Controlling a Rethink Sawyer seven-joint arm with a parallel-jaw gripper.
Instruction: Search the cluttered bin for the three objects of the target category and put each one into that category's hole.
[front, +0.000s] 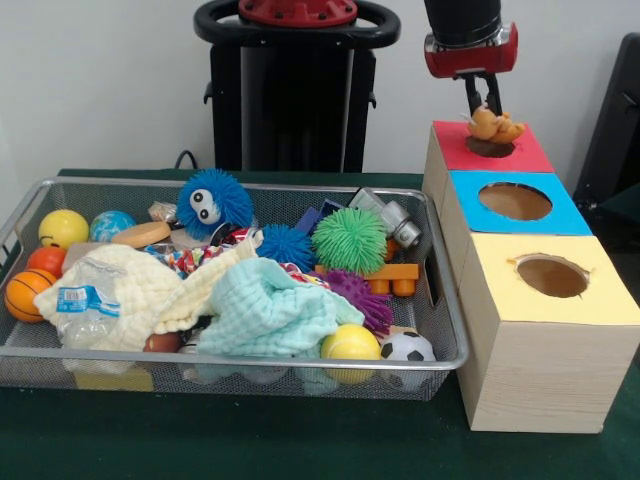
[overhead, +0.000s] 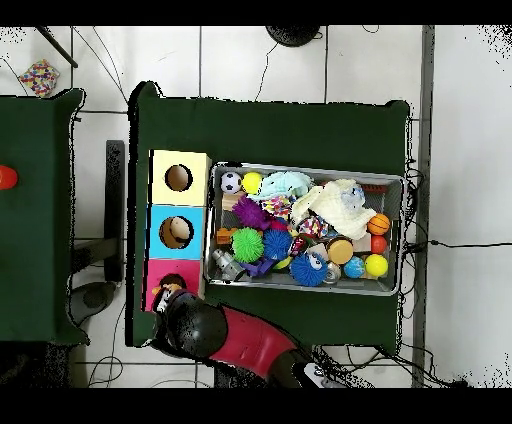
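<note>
- Gripper (front: 484, 108) clenched on small orange toy (front: 495, 126), right over red box's hole (front: 490, 148).
- Red box (front: 520, 152) at bin's (front: 440, 300) 2 o'clock; blue (front: 570, 215), yellow (front: 600, 300) boxes alongside.

**Count of things on the table**

Three boxes are standing in a row beside the wire bin (front: 440, 300): a red-topped box (front: 530, 152), a blue-topped box (front: 570, 215) and a yellow-topped box (front: 600, 300), each showing one round hole. In the bin, four spiky rubber balls are showing: a blue one with eyes (front: 214, 202), a smaller blue one (front: 287, 246), a green one (front: 349, 240) and a purple one. Two cloths are lying there, one cream (front: 140, 290), one mint (front: 268, 312). One soccer ball (front: 408, 347) is sitting at the corner.
</note>
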